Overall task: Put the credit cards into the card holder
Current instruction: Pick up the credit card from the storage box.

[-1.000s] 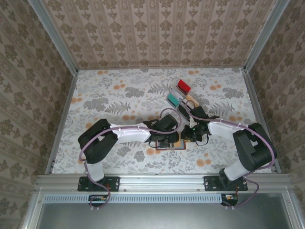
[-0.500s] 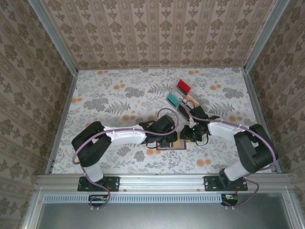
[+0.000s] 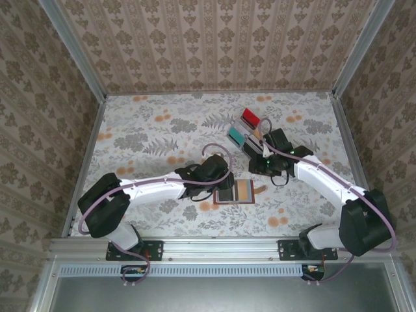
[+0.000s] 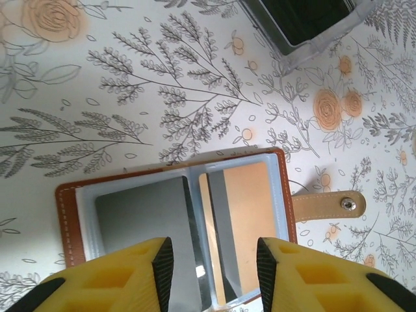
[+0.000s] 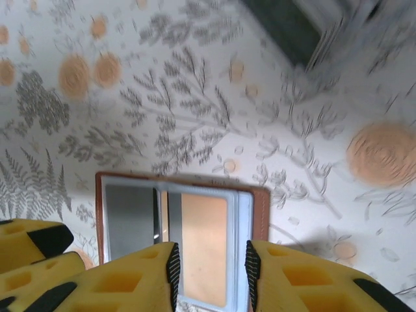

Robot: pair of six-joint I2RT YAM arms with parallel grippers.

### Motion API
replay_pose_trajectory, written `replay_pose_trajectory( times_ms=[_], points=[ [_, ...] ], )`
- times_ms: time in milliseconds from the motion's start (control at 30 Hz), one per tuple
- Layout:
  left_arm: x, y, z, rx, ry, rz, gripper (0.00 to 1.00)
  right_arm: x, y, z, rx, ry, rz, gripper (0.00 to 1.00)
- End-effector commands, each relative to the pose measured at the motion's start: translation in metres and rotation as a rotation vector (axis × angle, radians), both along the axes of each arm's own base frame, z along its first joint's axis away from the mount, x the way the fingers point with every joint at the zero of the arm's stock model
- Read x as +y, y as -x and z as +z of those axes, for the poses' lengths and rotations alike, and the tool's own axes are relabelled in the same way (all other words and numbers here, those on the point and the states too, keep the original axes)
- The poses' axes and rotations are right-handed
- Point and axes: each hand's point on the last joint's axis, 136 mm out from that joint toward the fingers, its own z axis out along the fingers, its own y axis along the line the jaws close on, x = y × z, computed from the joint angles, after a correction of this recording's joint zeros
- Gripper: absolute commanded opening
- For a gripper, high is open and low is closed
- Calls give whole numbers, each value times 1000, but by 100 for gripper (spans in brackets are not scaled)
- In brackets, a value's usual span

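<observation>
Left hand (image 4: 214, 260): partly open, empty, above card holder (image 4: 68, 221)
Right hand (image 5: 209, 260): partly open, empty
Next move: probably move away from the card holder, the right hand back toward the slotted rack

Brown card holder (image 3: 236, 192) lying open, near centre, left gripper (image 3: 216, 184) just left, right gripper (image 3: 258, 167) just beyond, slotted rack (image 3: 246, 132) farther back
</observation>
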Motion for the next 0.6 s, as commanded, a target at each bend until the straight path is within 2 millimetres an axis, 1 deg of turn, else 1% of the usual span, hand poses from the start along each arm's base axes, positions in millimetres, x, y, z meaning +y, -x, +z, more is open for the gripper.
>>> replay_pose_trajectory(
  times_ms=[0, 33, 167, 267, 300, 400, 467, 533, 567],
  points=[
    [10, -6, 4, -18, -4, 29, 44, -22, -11, 13, -38, 160, 26, 33],
    [11, -7, 5, -17, 3, 31, 44, -24, -17, 18, -52, 190, 36, 33],
    [13, -13, 8, -15, 38, 52, 48, -31, -41, 18, -58, 320, 93, 34],
    [14, -16, 10, -7, 68, 66, 49, -44, -58, 21, -58, 422, 64, 34],
    [15, -17, 10, -7, 75, 70, 49, -47, -64, 26, -66, 434, 47, 34],
    [19, -19, 11, -7, 81, 78, 50, -51, -82, 37, -95, 396, 15, 41],
    [21, -19, 11, -6, 81, 80, 50, -53, -94, 46, -98, 339, -6, 44],
    [24, -19, 10, -3, 80, 84, 50, -55, -108, 52, -104, 277, -25, 55],
    [25, -19, 10, -2, 81, 83, 50, -57, -113, 53, -103, 261, -30, 56]
  ],
)
